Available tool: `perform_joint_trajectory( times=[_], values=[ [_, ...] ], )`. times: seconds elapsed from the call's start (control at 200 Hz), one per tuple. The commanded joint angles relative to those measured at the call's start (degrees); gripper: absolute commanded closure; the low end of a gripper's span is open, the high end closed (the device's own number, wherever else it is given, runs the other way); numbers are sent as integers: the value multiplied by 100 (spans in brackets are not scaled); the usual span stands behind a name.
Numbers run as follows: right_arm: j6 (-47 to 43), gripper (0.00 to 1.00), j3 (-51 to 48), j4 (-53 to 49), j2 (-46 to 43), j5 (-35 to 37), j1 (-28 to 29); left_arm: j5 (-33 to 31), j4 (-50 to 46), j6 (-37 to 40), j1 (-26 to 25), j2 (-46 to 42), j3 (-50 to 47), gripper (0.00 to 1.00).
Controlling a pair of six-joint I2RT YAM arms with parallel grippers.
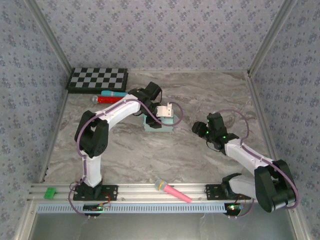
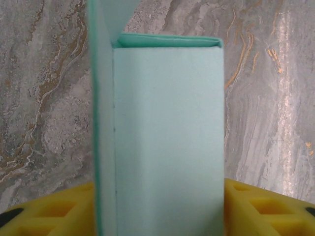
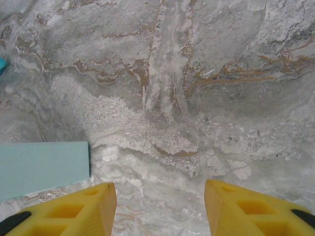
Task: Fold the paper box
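Your left gripper (image 2: 158, 201) clamps the pale aqua card paper box (image 2: 167, 123); fold its upright flap (image 2: 102, 73) using the partly open right gripper (image 3: 160, 199)

From above, the left arm (image 1: 114, 113) covers much of the paper box (image 1: 173, 122). Close up, the box hides the left tool's (image 2: 158, 206) inner faces; grip unclear.

Yellow fingers (image 2: 54, 211) of the left pincer (image 2: 158, 211) flank a pale aqua-blue card paper box (image 2: 167, 137); the right pincer (image 3: 160, 209) has yellow fingers (image 3: 246, 206) too. Under both, the table (image 3: 172, 98) is grey marble veined brown. Beyond the left pincer: a black-and-white checkerboard (image 1: 98, 79) and a red cylinder (image 1: 107, 99). Behind both pincers: a pink toy microphone with yellow-green head (image 1: 175, 192), a green block (image 1: 50, 192).
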Motion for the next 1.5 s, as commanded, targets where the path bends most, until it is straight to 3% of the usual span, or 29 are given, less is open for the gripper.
perform_joint_trajectory(
  times=[0.0,0.06,0.32,0.47,0.62,0.84,1.194,1.334,1.494],
  values=[
    [59,47,-48,-102,-107,74,-42,117,-224,68,32,13,290,31],
    [50,48,-39,-123,-95,84,-47,102,-135,-46,35,-35,263,18],
    [-17,47,-20,-153,-47,60,-72,-88,-311,-318,-12,-126,457,13],
    [-242,47,122,-153,37,-62,-79,-145,-184,-515,-68,-477,396,1],
    [-629,47,561,-414,245,-348,-63,-86,171,-1070,-62,-981,197,1],
    [-1501,47,1420,-1017,566,-781,-28,-624,1512,-2582,153,-1895,-714,1],
    [-2117,46,2795,-1980,1099,-1135,270,-952,2074,-5567,1279,-3310,-2086,4],
    [-2264,46,3064,-2101,1157,-1300,495,-379,1852,-6490,1785,-3576,-2483,6],
    [-2264,46,3320,-2370,1318,-1497,551,507,2017,-6748,1957,-3555,-2919,14]
  ],
)
